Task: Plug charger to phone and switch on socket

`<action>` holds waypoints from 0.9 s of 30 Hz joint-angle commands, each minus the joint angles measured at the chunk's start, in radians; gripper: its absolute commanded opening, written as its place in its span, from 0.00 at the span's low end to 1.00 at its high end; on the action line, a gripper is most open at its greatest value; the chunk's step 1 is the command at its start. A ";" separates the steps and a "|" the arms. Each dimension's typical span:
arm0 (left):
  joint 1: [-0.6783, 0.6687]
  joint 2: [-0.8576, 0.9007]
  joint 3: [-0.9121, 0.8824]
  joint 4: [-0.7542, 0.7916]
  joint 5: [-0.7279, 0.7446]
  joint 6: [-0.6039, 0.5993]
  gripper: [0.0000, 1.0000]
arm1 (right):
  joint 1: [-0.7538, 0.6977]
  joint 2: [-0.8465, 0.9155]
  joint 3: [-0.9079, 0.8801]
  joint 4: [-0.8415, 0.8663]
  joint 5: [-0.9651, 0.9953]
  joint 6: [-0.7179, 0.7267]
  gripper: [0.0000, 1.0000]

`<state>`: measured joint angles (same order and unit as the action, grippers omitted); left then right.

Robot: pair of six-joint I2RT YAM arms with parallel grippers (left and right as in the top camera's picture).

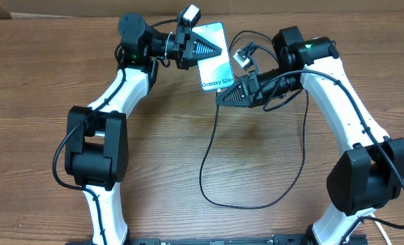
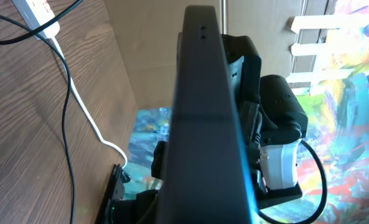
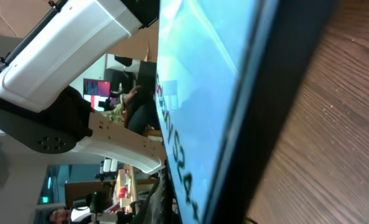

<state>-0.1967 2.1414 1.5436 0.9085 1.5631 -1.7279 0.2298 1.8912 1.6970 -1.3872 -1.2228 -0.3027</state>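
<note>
Progress looks about midway, with the phone already picked up. At far centre, the left gripper (image 1: 205,47) is clamped on the phone (image 1: 216,68), holding it screen up with its near edge turned toward the right arm. Just right of that edge sits the right gripper (image 1: 223,97), its tips at or almost at the phone. I cannot tell whether its jaws are closed on the connector. The charger (image 1: 202,170) trails from that spot in a long loop toward the near side, then back up on the right. I judge the connector is not yet confirmed seated. The socket (image 2: 33,9) shows only in the left wrist view, with no gripper at its switch.
</note>
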 commanded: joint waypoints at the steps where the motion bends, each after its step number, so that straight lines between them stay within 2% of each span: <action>1: -0.013 -0.008 0.032 0.005 0.019 0.000 0.04 | 0.006 -0.027 0.022 0.018 0.006 0.032 0.04; 27: -0.013 -0.008 0.032 0.005 0.019 0.000 0.04 | -0.043 -0.027 0.022 0.002 0.017 0.044 0.04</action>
<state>-0.1967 2.1414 1.5436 0.9081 1.5478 -1.7275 0.2047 1.8912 1.6970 -1.3922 -1.2236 -0.2623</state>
